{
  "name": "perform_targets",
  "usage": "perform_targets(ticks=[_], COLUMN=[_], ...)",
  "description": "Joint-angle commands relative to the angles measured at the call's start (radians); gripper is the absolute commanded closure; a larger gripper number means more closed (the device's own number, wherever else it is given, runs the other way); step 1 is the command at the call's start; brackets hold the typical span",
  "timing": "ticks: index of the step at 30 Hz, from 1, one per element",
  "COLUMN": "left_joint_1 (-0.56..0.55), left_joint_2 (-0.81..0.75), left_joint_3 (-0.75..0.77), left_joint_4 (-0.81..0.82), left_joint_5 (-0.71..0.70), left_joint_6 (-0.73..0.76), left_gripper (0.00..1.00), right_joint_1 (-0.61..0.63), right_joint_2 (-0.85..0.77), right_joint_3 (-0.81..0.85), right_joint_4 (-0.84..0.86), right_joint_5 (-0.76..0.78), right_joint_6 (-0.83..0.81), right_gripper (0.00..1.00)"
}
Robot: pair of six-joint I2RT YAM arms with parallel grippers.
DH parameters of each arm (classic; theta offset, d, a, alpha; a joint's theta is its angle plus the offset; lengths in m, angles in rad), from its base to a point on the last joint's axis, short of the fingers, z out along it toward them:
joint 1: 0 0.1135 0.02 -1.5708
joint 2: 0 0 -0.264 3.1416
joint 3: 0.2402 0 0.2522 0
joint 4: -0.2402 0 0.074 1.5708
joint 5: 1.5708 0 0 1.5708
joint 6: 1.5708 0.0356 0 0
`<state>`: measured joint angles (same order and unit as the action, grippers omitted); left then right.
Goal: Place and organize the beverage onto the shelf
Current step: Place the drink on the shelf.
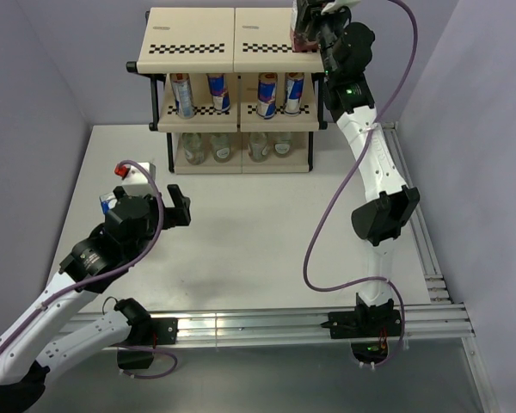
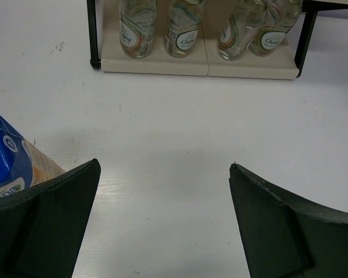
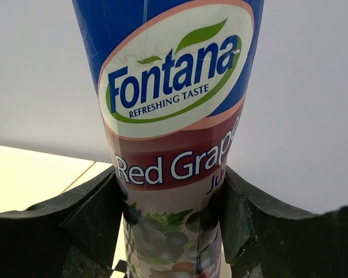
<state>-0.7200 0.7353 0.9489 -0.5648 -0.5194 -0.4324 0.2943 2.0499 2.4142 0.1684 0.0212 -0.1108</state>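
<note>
Right arm: my right claw (image 1: pixel 308 36) is closed on the grape carton (image 1: pixel 302 30) at the right end of the top tier of the shelf (image 1: pixel 198 39). Whether its base touches the tier, I cannot tell. Only the right wrist view reads the label: the grape carton (image 3: pixel 175 87) says "Fontana Red Grape" and stands upright between the pads of my right claw (image 3: pixel 171 202), one pad pressed on each side, with cream shelf surface at lower left. Left arm: my left claw (image 1: pixel 179 206) hangs over the table (image 1: pixel 267 232), jaws spread wide and holding nothing. The left wrist view confirms it, with bare table between the fingers of the left claw (image 2: pixel 165 179). Stock, overhead view: four cans (image 1: pixel 218 91) stand on the middle tier and four bottles (image 1: pixel 223 146) on the bottom tier. The left wrist view shows the bottles (image 2: pixel 182 32) up close but not the cans. The other carton (image 1: pixel 134 177) ( blue panel) stands on the table just beside my left wrist. Only its blue corner (image 2: pixel 8 162) shows in the wrist view.
</note>
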Motion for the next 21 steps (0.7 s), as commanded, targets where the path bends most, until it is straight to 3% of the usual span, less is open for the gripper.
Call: perform_targets(ticks=[1, 12, 15, 17, 21], left_joint_1=[0.011, 0.027, 0.031, 0.033, 0.034], left_joint_2=[-0.011, -0.002, -0.004, -0.008, -0.005], left_joint_3=[-0.007, -0.015, -0.016, -0.019, -0.024], left_joint_4=[0.032, 0.011, 0.014, 0.017, 0.025], left_joint_5=[0.019, -0.034, -0.033, -0.022, -0.017], left_joint_6=[0.018, 0.027, 0.030, 0.032, 0.040], left_gripper=[0.00, 0.01, 0.01, 0.00, 0.01], right_joint_1=[0.031, 0.080, 0.080, 0.082, 0.080], right_joint_2=[-0.056, -0.042, -0.045, -0.053, -0.056], right_joint_3=[0.048, 0.022, -0.003, -0.029, -0.046], right_joint_4=[0.272, 0.204, 0.192, 0.195, 0.184], right_joint_5=[0.040, 0.108, 0.115, 0.114, 0.100], right_joint_6=[-0.042, -0.055, -0.059, -0.066, -0.072], right_gripper=[1.00, 0.99, 0.92, 0.78, 0.74])
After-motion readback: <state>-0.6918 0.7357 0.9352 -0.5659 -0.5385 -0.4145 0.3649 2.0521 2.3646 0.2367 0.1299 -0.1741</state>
